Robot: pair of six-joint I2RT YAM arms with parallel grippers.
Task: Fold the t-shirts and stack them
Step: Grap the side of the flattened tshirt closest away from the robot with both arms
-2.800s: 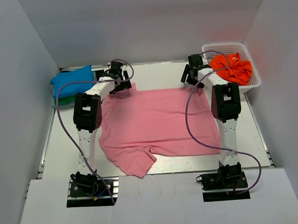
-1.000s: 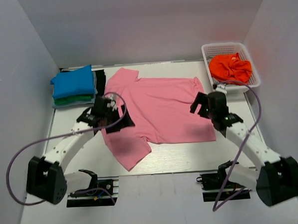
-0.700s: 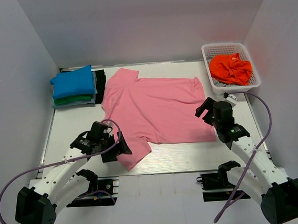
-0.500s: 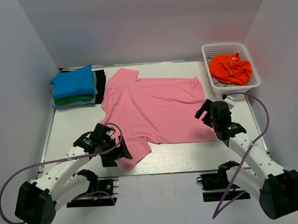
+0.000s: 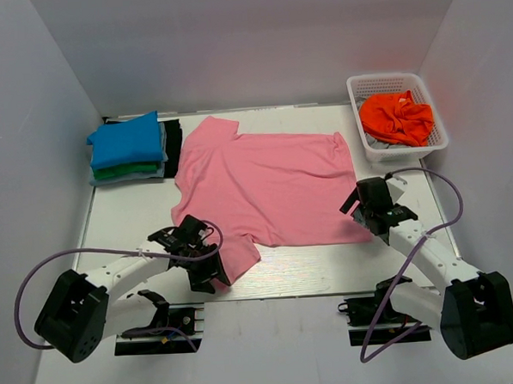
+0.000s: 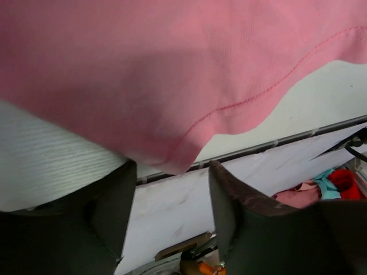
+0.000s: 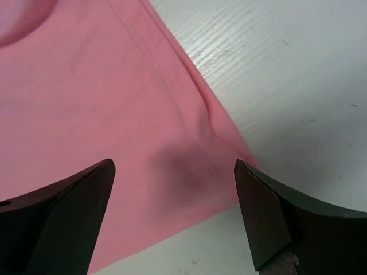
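Straddling the near-left sleeve hem of the pink shirt (image 5: 265,187), the left claw (image 6: 172,175) is standing apart, nothing clamped. The right claw (image 7: 175,172) is hovering wide over its near-right corner. The shirt is lying flat mid-tabletop (image 5: 120,218), presumably for a two-handed fold.

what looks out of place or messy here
The pink t-shirt lies skewed on the table, with one sleeve splayed toward the front edge and its hem wavy. The orange t-shirt sits crumpled and unfolded in the white basket. The blue t-shirt on the green t-shirt at far left looks neatly folded.
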